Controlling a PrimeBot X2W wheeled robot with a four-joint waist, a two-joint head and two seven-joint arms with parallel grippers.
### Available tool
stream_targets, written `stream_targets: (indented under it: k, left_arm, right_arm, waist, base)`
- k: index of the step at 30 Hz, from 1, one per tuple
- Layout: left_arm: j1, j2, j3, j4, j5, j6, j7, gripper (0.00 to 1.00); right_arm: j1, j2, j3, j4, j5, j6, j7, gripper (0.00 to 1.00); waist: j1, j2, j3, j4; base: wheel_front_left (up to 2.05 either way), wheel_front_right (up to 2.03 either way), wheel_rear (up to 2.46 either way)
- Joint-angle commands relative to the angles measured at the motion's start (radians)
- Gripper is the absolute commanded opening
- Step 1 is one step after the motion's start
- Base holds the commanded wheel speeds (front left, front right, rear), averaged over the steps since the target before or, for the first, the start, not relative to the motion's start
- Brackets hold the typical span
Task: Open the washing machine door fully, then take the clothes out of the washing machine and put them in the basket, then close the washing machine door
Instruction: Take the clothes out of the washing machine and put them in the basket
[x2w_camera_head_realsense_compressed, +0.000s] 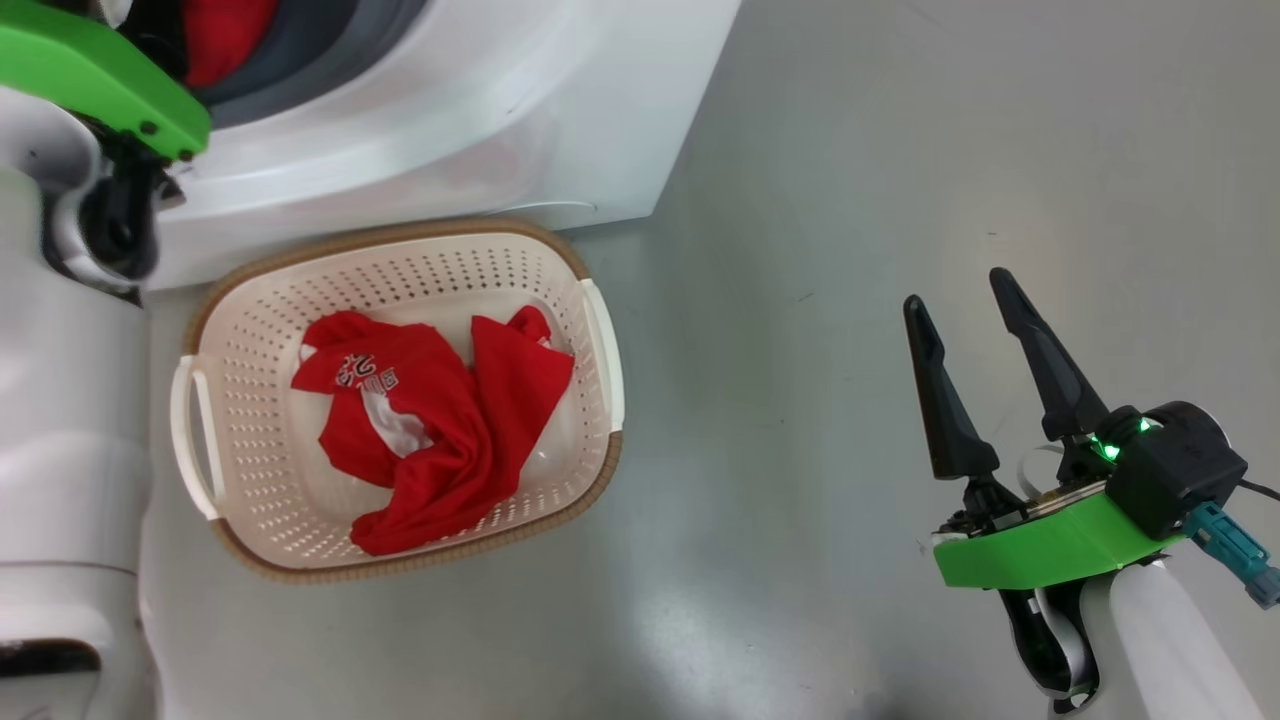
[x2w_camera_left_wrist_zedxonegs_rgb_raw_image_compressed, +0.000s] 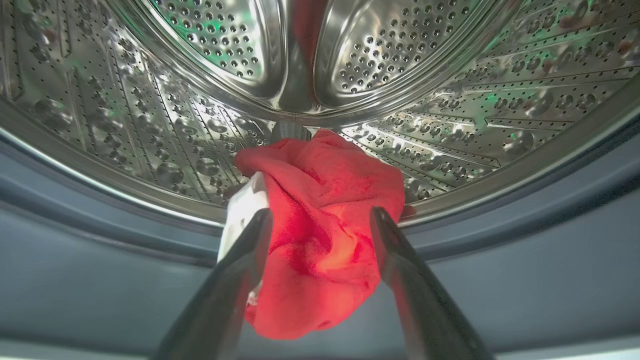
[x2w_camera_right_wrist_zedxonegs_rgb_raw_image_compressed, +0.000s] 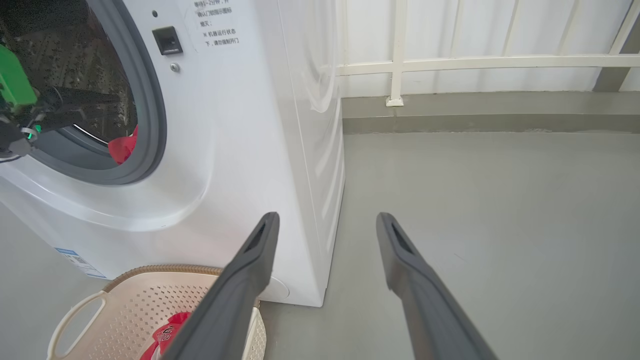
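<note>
- Clothes (x2w_camera_left_wrist_zedxonegs_rgb_raw_image_compressed: 320, 250): one red piece with a white part, bunched at the lower centre of the left wrist view. It drapes over the front lip of the steel drum (x2w_camera_left_wrist_zedxonegs_rgb_raw_image_compressed: 150, 125) onto the grey-blue gasket (x2w_camera_left_wrist_zedxonegs_rgb_raw_image_compressed: 100, 250) of the washing machine (x2w_camera_head_realsense_compressed: 450, 130).
- Second garment (x2w_camera_head_realsense_compressed: 440, 430): red and white, crumpled inside the basket (x2w_camera_head_realsense_compressed: 260, 330), left of centre in the head view, just in front of the machine.
- Handling, as judged: soft, light and limp. It will likely sag and trail when lifted; not fragile, but it may catch on the drum lip.
- Hold point, as judged: the thick bunched fold at the middle, not a loose hem.
- Left gripper (x2w_camera_left_wrist_zedxonegs_rgb_raw_image_compressed: 321, 212): jaws spread, one finger on either side of the draped piece, not clamped on it.
- Right gripper (x2w_camera_head_realsense_compressed: 958, 292): jaws apart and holding nothing, over the grey floor (x2w_camera_head_realsense_compressed: 800, 200) at the lower right of the head view, well apart from the basket.
</note>
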Motion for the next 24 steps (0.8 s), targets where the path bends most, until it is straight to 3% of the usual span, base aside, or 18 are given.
stream_targets:
  k: [1,5,10,24]
  left_arm:
    - [-0.024,0.049,0.012,-0.007,-0.013,-0.011,0.022,1.00]
    - [-0.058,0.067,-0.007,0.048,-0.025,-0.037,0.108,1.00]
    - [-0.080,0.086,-0.028,0.096,-0.020,-0.047,0.141,1.00]
    - [-0.117,0.120,-0.079,0.198,0.031,-0.012,0.098,1.00]
  right_arm:
    - [-0.002,-0.005,0.026,-0.016,0.011,0.005,-0.006,1.00]
    - [-0.004,-0.005,0.037,-0.009,0.015,0.005,-0.006,1.00]
    - [-0.008,-0.005,0.053,-0.007,0.023,0.005,-0.006,1.00]
    - [-0.019,-0.005,0.084,-0.002,0.052,0.005,-0.006,1.00]
  waist:
    - [0.0000,0.0000,0.000,-0.009]
    - [0.0000,0.0000,-0.002,-0.025]
    - [0.0000,0.0000,0.000,-0.046]
    - [0.0000,0.0000,0.021,-0.097]
  base:
    - [0.00,0.00,0.00]
    - [0.00,0.00,0.00]
    - [0.00,0.00,0.00]
    - [0.00,0.00,0.00]
